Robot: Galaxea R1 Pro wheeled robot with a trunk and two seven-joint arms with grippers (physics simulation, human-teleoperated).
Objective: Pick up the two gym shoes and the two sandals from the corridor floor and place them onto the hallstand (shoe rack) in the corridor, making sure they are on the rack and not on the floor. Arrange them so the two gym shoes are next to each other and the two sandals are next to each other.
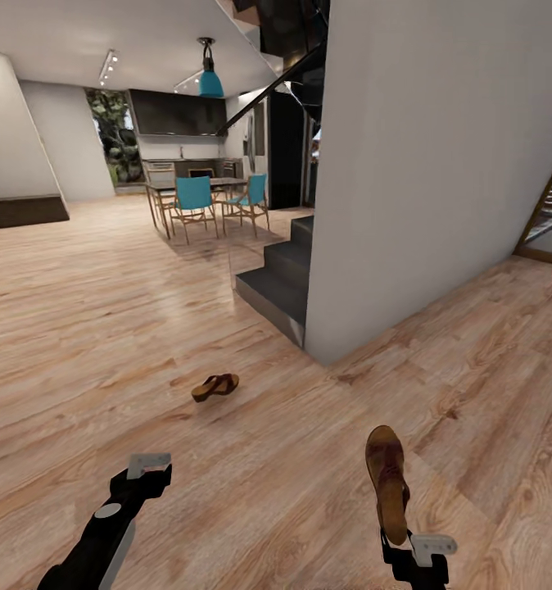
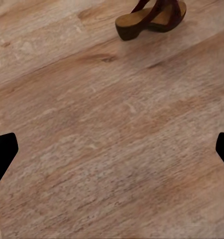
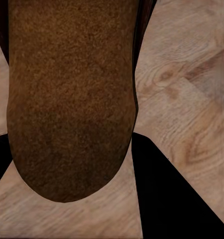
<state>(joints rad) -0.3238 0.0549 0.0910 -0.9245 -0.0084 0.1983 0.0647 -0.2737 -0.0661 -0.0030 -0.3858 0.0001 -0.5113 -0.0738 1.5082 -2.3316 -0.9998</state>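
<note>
1. Reaching in low at the left of the head view, the left gripper [image 1: 149, 469] hangs above the corridor floor [image 1: 79, 344] with nothing in it. In the left wrist view its two dark fingertips [image 2: 3, 149] sit at opposite edges of the picture, so the jaws are spread wide with bare planks between them.
2. Ahead of that gripper and a little to its right, well apart from it, one sandal [image 1: 214, 386] lies alone on the planks. The left wrist view catches it too [image 2: 152, 17]: tan wedge sole, dark reddish-brown straps, resting flat on the wood.
3. Farther back stand a dining table with turquoise chairs [image 1: 194, 199] under a teal pendant lamp [image 1: 210, 82].
4. Near the middle, dark steps [image 1: 280, 283] run up beside a plain white wall [image 1: 440, 164].
5. Low on the right, the right gripper [image 1: 415, 551] is clamped on the second sandal [image 1: 388, 479], which stands up from the fingers clear of the floor, its brown sole face toward the camera.
6. Seen from the right wrist, that sole [image 3: 72, 99] blocks most of the picture; a dark finger [image 3: 167, 199] lies against its edge, though which end of the sandal is pinched is hard to say.
</note>
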